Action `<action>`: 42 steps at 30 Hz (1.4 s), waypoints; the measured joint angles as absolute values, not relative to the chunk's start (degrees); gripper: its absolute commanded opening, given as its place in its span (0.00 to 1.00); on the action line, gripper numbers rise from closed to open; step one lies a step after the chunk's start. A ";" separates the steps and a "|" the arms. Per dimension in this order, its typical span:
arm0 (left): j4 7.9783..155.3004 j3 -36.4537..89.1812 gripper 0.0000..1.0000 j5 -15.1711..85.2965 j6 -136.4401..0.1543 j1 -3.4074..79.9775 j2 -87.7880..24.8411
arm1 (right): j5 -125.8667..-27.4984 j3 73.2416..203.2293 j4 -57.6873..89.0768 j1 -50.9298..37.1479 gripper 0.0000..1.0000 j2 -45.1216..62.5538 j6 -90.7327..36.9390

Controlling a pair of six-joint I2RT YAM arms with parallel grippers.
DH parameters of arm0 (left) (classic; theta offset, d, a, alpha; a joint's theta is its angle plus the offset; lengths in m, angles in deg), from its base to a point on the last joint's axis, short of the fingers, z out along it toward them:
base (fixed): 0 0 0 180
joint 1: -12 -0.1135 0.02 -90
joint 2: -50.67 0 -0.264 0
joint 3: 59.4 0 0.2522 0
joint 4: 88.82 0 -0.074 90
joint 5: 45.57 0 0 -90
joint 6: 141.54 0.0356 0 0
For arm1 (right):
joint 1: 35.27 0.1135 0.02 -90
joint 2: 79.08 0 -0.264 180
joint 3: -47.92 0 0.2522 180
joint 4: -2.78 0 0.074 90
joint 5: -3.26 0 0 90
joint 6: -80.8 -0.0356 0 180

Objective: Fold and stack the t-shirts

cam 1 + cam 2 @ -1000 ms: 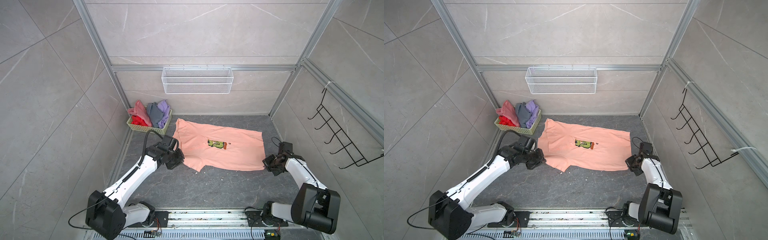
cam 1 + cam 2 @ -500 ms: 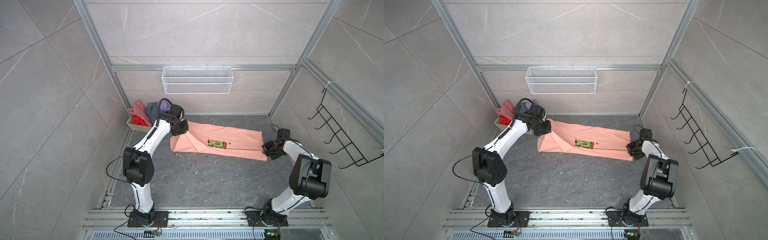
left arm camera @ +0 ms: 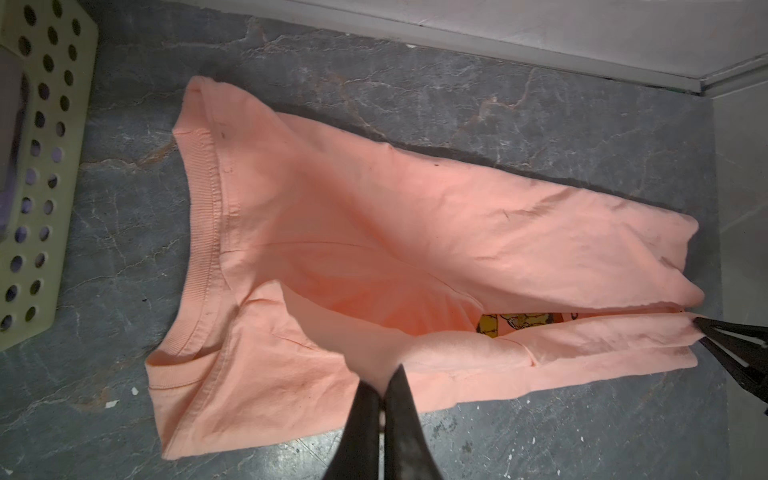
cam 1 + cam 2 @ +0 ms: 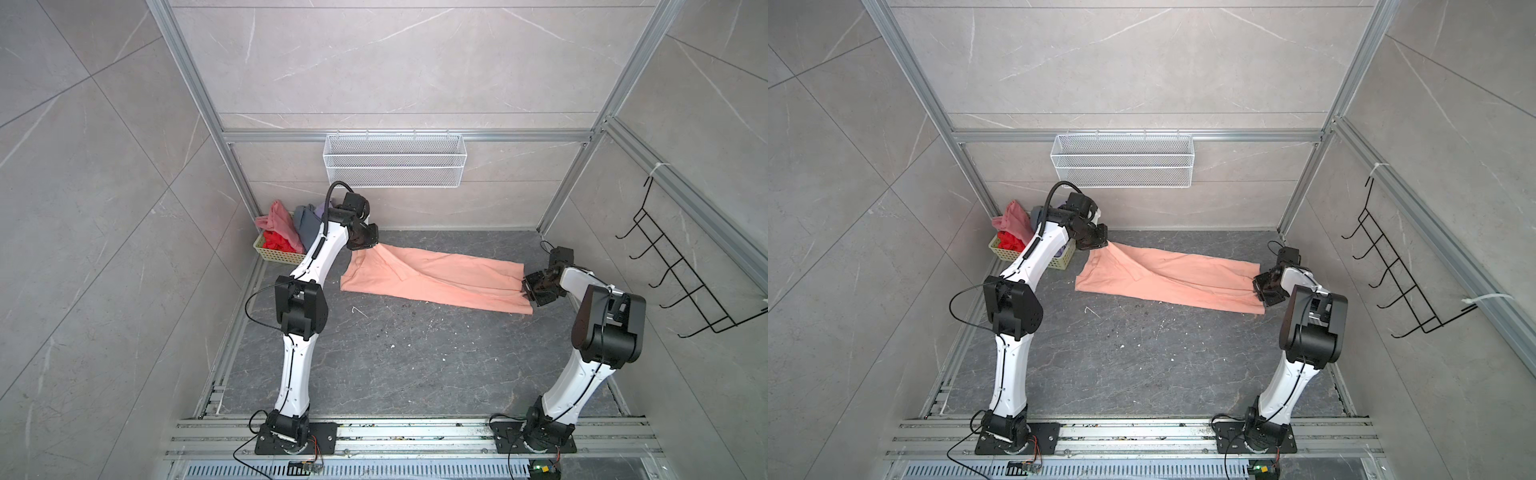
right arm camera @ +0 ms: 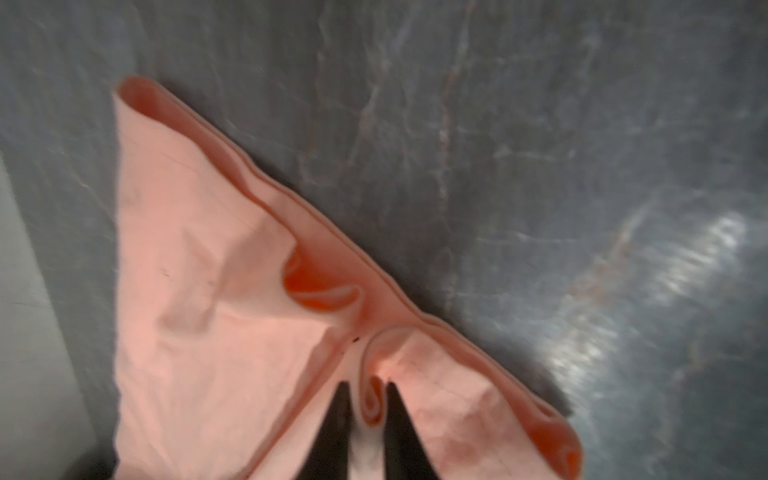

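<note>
Two hands sit at opposite ends of the peach-orange t-shirt (image 4: 440, 278), which lies folded lengthwise into a long strip across the back of the dark counter (image 4: 395, 353). The left hand (image 3: 384, 374) is pinched tight on a peak of cloth near the collar end, holding it up in a small tent off the counter. The right hand (image 5: 365, 386) is low at the hem end, its fingers (image 5: 338, 399) a little apart with a curled fold of hem between them; whether they press it I cannot tell. A strip of the yellow graphic (image 3: 519, 324) peeks out from inside the fold. Near the collar end, in the back left corner, the pale green basket (image 4: 278, 257) holds a pink t-shirt (image 4: 276, 216), a red t-shirt (image 4: 276, 241) and a grey t-shirt (image 4: 307, 224), heaped unfolded.
</note>
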State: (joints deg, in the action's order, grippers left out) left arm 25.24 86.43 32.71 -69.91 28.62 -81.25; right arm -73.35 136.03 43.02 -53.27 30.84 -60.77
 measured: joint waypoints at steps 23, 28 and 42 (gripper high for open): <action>38.81 61.63 0.59 26.06 -82.91 29.45 -71.00 | -71.86 121.54 29.52 -53.34 0.53 12.66 -62.10; 40.78 57.95 0.60 26.17 -90.65 35.66 -69.71 | -71.16 118.43 30.46 -52.75 0.61 11.15 -63.00; 44.91 59.37 0.52 27.94 -105.27 40.09 -79.32 | -69.76 115.46 28.64 -49.10 0.61 14.87 -64.13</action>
State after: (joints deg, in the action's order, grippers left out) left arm 44.91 59.37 27.94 -105.27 40.09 -79.32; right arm -69.76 115.46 28.64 -49.10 14.87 -64.13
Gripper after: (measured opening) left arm 0.528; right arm 0.609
